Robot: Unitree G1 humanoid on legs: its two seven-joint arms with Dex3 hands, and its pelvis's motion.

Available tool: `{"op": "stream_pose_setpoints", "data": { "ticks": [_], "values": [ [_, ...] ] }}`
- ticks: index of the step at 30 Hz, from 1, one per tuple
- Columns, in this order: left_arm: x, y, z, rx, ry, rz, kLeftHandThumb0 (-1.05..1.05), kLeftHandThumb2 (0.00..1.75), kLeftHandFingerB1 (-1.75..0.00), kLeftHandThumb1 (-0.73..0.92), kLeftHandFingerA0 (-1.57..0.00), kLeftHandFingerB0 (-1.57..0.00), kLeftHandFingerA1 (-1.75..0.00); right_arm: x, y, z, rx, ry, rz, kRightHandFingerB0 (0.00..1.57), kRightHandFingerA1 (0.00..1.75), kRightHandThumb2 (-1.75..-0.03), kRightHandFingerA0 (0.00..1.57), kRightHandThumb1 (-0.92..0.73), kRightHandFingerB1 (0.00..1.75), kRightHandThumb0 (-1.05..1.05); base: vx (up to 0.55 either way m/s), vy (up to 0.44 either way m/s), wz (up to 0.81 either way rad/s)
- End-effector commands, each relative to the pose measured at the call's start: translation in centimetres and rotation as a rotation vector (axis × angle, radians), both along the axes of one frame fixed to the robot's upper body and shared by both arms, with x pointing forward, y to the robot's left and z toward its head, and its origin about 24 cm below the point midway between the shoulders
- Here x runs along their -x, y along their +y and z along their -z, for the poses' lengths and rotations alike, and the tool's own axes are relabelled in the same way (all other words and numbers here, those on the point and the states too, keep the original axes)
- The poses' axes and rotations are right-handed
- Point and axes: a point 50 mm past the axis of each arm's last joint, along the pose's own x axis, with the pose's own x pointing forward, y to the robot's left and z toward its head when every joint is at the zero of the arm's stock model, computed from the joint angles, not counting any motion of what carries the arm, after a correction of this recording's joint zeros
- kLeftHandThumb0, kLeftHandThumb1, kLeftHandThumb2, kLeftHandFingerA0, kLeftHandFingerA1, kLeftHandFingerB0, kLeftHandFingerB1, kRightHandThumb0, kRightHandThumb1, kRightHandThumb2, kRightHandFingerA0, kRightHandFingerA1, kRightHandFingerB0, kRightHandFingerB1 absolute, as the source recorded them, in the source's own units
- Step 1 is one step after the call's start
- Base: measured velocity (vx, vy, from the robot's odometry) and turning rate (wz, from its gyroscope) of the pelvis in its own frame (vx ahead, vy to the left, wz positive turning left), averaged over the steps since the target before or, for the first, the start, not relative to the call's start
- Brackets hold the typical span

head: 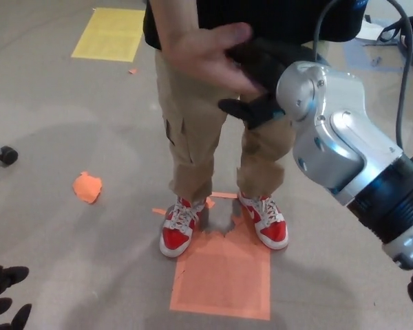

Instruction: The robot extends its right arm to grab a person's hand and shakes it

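Landmark: orange floor square (pixel 224 275); all positions are given from it.

1. Person (pixel 213 130); stands at the square's far edge, facing the robot, evidently placed on the mark so the reach falls within the arm's range; khaki trousers, dark top; face out of frame.
2. Right arm (pixel 344 158); silver and black; rises from the lower right of the square and angles up and over it toward the person's waist, extended so the hand can meet the offered one.
3. Person's hand (pixel 206 55); the task's thing; held high above the square's far edge, before the waist, wrapped over the robot's hand; the shake appears engaged.
4. Right hand (pixel 258 75); black; just right of the person's hand and touching it; fingers curl around the person's hand, closed on it, thumb below; a firm but light hold seems needed.
5. Red-and-white shoes (pixel 224 223); heels at the square's far edge.
6. Left hand (pixel 1 299); low, well left of the square; idle, fingers spread apart, holding nothing.
7. Orange scrap (pixel 87 187); left of the square, apart.
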Motion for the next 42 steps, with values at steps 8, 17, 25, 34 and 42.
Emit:
{"op": "stream_pose_setpoints", "data": {
  "ticks": [8,17,25,34,42],
  "values": [
    [-0.3,0.5,-0.5,-0.024,-0.014,0.005,-0.25,1.1,-0.5,0.63,-0.1,-0.08,-0.51,-1.6,-2.3,4.9,0.032,-0.185,0.088,0.74,0.6,-0.57,0.77,-0.61,0.53,-0.16,0.0,0.0,0.0],
    [-0.2,0.6,-0.5,-0.012,-0.013,-0.005,-0.24,1.09,-0.51,0.62,-0.11,-0.09,-0.51,-1.6,-2.5,5.0,-0.051,-0.25,0.081,0.66,0.71,-0.61,0.8,-0.74,0.56,-0.15,0.0,0.0,0.0],
    [-0.7,0.6,-0.8,-0.046,-0.021,0.018,-0.26,1.09,-0.5,0.63,-0.1,-0.08,-0.51,3.2,-0.7,-7.4,-0.315,-0.577,-0.132,0.75,1.09,-0.6,0.94,-0.68,0.82,-0.14,0.0,0.0,0.0],
    [-0.9,0.6,-1.0,-0.036,-0.017,0.016,-0.25,1.09,-0.5,0.63,-0.1,-0.08,-0.51,6.9,-0.5,-12.7,-0.418,-0.722,-0.21,0.72,0.71,-0.61,0.99,-0.74,0.61,-0.11,0.0,0.0,0.0],
    [-0.9,0.5,-1.0,-0.06,-0.026,0.034,-0.24,1.09,-0.51,0.62,-0.12,-0.1,-0.52,0.6,-1.8,-2.3,-0.32,-0.335,-0.006,0.76,0.72,-0.55,0.94,-0.42,0.75,-0.13,0.0,0.0,0.0]
  ]
}}
